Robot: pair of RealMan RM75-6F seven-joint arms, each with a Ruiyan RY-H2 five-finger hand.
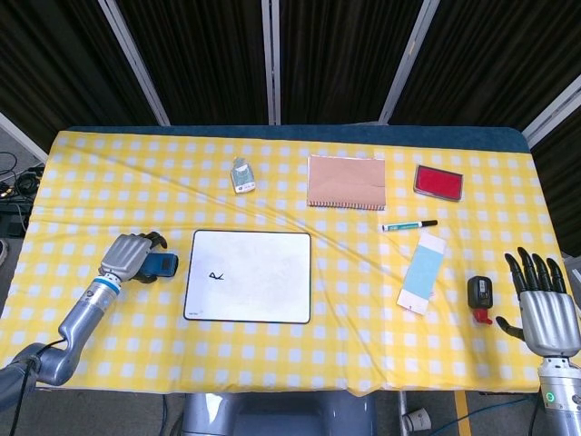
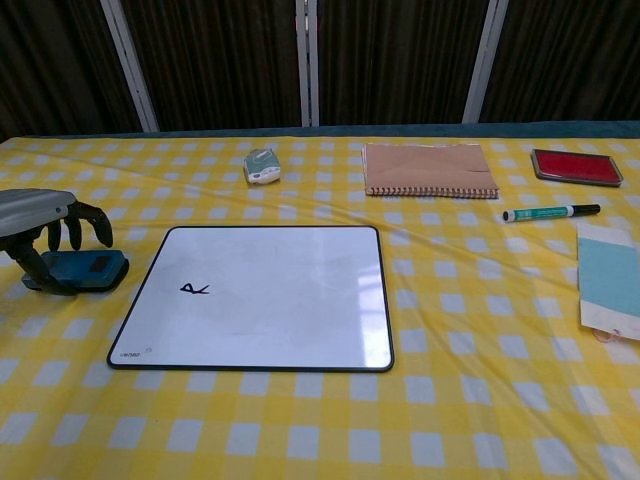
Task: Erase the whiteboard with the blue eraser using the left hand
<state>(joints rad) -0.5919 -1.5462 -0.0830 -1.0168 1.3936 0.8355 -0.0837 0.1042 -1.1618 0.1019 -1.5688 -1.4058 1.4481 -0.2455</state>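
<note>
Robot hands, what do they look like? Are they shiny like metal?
Yes. The left hand and right hand each have a silvery-grey metal back and black fingers. The left arm is smooth grey with a blue and white band at the wrist. The right wrist is grey too, with a small green ring mark low down.

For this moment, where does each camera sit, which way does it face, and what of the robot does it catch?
Head view: high above the near table edge, looking steeply down on the whole table; shows the left hand over the blue eraser and the right hand spread at the near right corner.
Chest view: low at the near edge, looking across the table toward the dark curtains; shows only the left hand, fingers curled over the eraser.
Shared: left hand, eraser, whiteboard, notebook, marker.
</note>
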